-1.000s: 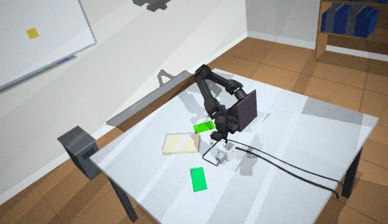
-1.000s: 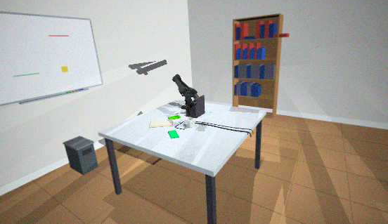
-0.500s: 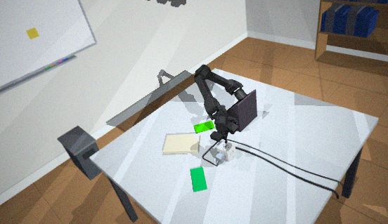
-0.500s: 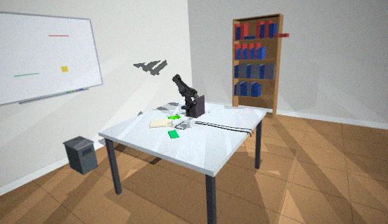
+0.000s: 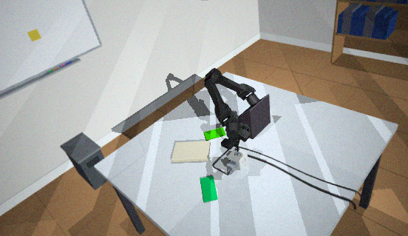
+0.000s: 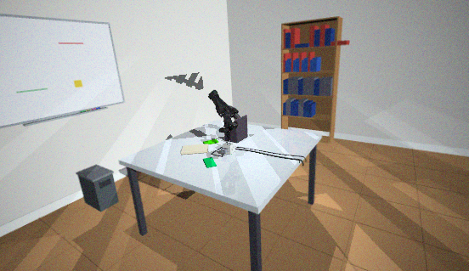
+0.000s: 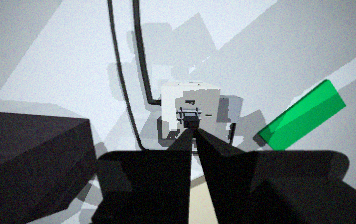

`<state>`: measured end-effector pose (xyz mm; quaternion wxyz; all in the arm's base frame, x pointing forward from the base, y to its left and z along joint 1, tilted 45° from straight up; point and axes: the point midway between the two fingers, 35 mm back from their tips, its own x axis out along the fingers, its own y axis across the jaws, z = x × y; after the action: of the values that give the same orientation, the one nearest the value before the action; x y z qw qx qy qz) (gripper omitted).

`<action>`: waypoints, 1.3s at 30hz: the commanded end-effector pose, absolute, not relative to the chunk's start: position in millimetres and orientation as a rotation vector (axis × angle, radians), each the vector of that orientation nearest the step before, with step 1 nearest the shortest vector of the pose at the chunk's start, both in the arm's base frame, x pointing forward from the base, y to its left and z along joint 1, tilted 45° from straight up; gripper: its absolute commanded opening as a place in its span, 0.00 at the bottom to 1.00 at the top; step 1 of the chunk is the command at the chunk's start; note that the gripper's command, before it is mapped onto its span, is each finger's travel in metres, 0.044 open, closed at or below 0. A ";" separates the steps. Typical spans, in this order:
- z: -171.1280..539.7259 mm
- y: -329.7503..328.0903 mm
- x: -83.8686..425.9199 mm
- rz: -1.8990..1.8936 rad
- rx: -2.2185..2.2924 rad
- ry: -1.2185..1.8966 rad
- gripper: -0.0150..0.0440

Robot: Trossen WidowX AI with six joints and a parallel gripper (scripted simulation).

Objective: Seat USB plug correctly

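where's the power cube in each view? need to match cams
Top: power cube just right of centre, under the pincer, right of the beige pad.
Exterior: small pale block at mid-table, in front of the arm.
Wrist: centre frame, with the pincer shut on the USB plug on its top.
Shared landmark: the two black cables running away from the cube.
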<state>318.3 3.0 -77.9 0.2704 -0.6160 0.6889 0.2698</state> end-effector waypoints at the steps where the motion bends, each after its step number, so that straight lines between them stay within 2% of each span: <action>1: -78.0 2.3 318.7 0.715 -1.660 1.856 0.25; 39: -79.8 -2.4 318.3 0.692 -1.662 1.867 0.25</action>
<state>317.8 -1.8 -79.7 0.2689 -0.6164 0.6925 0.2609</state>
